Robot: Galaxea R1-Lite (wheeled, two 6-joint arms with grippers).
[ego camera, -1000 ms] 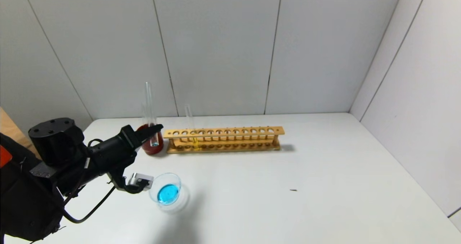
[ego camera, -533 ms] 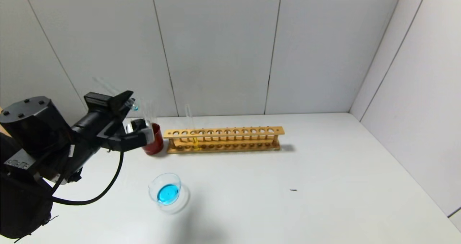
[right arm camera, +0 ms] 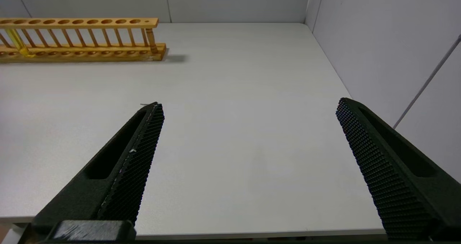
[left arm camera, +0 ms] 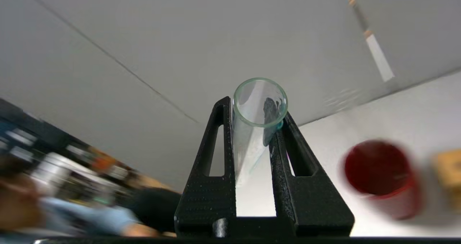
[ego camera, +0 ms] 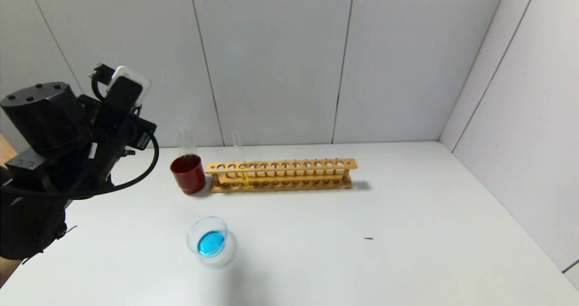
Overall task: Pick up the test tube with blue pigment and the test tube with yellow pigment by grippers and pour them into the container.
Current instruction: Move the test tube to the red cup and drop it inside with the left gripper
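Left gripper (left arm camera: 254,119) clamped narrow around the emptied test tube with blue pigment (left arm camera: 252,128); right gripper (right arm camera: 248,109) spread wide, empty.

- I see my left gripper (left arm camera: 256,128) is black, rough-looking plastic, and the tube (left arm camera: 256,118) it pinches is clear, shiny glass.
- My right gripper (right arm camera: 248,110) has bumpy black pads.
- The rack (ego camera: 280,175) looks like smooth yellow wood.
- The dish (ego camera: 208,240) is clear glass.
- The red cup (ego camera: 187,174) looks a bit shiny.
- The table (ego camera: 362,251) is white, smooth and matt.
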